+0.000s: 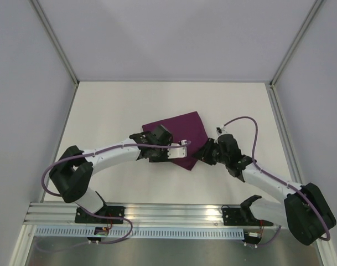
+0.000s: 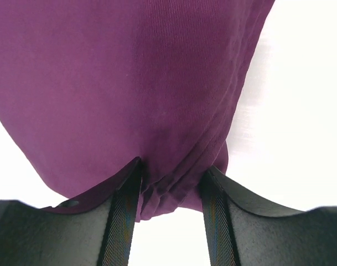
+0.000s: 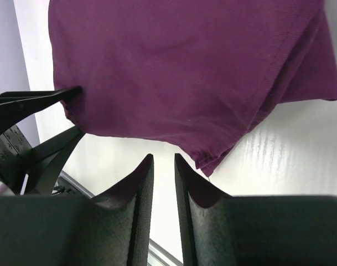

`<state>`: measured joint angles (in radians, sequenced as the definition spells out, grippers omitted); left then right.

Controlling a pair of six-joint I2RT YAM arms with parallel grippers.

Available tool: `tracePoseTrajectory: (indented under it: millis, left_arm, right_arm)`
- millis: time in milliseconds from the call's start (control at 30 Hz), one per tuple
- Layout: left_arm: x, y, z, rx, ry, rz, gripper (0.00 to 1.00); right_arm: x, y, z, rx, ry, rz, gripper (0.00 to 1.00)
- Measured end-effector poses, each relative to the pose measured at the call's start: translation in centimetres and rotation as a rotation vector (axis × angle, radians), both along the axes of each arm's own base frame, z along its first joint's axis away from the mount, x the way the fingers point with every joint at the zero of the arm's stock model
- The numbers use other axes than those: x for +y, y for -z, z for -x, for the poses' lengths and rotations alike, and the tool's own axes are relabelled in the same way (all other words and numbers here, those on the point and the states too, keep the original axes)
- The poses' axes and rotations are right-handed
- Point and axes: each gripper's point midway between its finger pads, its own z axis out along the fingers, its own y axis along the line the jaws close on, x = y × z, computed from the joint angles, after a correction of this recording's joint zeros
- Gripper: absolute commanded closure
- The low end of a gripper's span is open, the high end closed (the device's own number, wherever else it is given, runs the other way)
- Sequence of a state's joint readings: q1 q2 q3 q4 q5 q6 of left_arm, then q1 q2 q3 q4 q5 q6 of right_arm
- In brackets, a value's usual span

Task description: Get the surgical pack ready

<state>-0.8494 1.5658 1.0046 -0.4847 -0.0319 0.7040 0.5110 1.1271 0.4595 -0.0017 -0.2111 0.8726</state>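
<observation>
1. The surgical pack point(image 1: 179, 130), a purple bundle, lies in the middle of the table point(image 1: 113, 111).
2. The left gripper point(image 2: 174, 166) is half open and pinches a thick fold at the pack's near edge.
3. The right gripper point(image 3: 162, 158) is almost closed and holds nothing. The pack's corner is just beside its tips.
4. If the left one pulls alone, the bundle may slide or come undone.
5. The right one could close on air and miss the corner.

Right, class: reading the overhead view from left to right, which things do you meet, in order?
Left arm's big black joint → left gripper, at the bundle's left edge → purple bundle → right gripper, by the bundle's near right corner → right arm's big black joint.
</observation>
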Motion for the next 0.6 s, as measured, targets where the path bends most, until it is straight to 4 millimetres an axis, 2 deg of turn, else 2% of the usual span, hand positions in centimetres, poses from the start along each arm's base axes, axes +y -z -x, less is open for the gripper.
tracePoseTrajectory:
  millis: [100,333,400,467,533,600]
  left_arm:
    - [-0.3,-0.4,0.2,0.005,0.001,0.023,0.46]
    - [-0.5,-0.5,0.5,0.018,-0.007,0.046,0.65]
    - [-0.5,-0.5,0.5,0.017,-0.007,0.046,0.65]
    - [-0.4,-0.4,0.5,0.017,-0.005,0.044,0.52]
    - [-0.4,-0.3,0.5,0.020,-0.007,0.043,0.52]
    - [-0.4,-0.2,0.5,0.023,-0.007,0.041,0.60]
  right_arm:
    - [0.7,0.0,0.2,-0.005,-0.009,-0.023,0.78]
    - [2.1,1.1,1.1,0.021,-0.031,-0.060,0.81]
    - [2.5,1.4,1.0,0.024,-0.037,-0.067,0.81]
    - [2.9,1.7,1.0,0.033,-0.041,-0.078,0.82]
    - [3.2,2.3,0.9,0.050,-0.043,-0.085,0.82]
    - [3.4,2.9,1.0,0.069,-0.044,-0.090,0.82]
